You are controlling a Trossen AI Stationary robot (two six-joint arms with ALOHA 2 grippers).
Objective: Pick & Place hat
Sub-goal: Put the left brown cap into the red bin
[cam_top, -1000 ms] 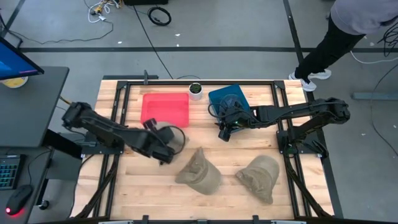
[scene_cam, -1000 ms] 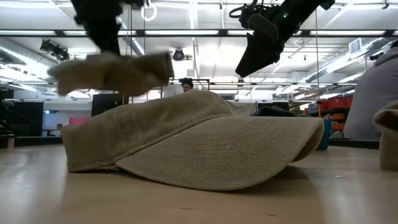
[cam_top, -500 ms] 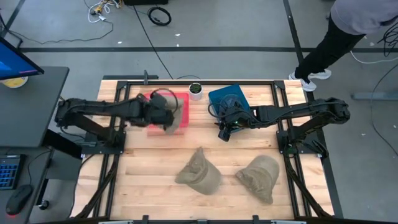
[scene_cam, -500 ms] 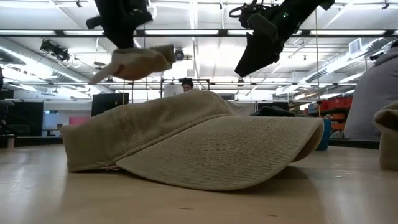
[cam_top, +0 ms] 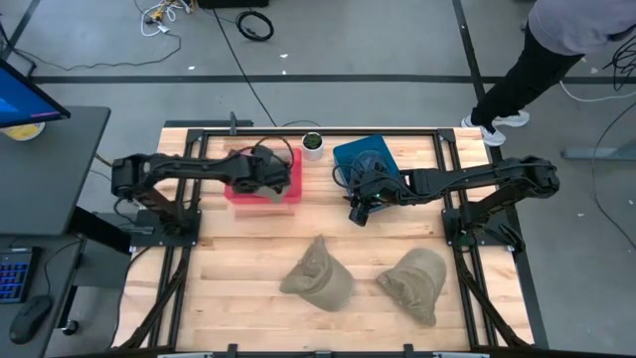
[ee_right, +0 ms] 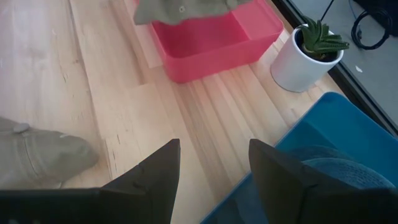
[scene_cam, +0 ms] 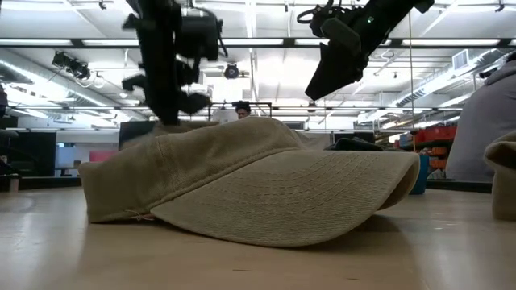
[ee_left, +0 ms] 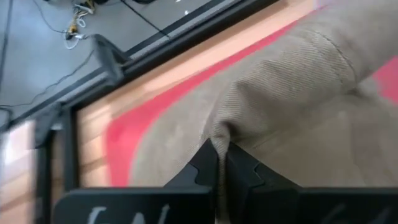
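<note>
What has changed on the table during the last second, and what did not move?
The left pincer, shut on a tan hat, carried it from the table's middle to over the red bin and is lowering it in. The right pincer stayed open beside the blue bin; the two other hats did not move.

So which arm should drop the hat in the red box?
The left. Its gripper is shut on the hat right over the red box. The right gripper is open and empty, beside the blue bin.
</note>
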